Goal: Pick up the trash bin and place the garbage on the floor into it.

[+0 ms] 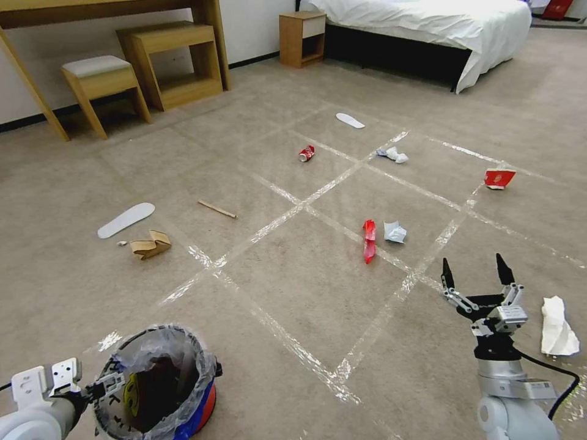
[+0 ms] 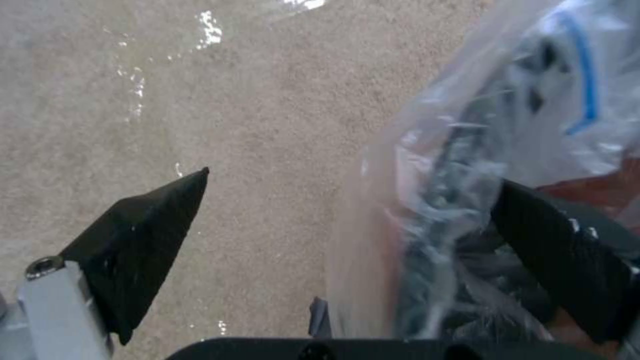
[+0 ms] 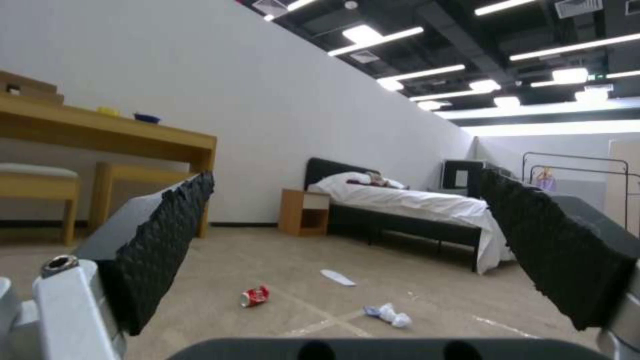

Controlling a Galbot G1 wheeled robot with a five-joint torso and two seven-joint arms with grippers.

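left gripper (image 2: 347, 200) straddles the trash bin (image 1: 183, 391) rim; right gripper (image 1: 476, 272) spread.

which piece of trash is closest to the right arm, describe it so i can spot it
Start at the right gripper, raised with open jaws at the lower right over the floor. Just to its right lies a crumpled white paper. Unlike the smaller balled papers farther out, it is long, flat-folded and outside the tape grid.
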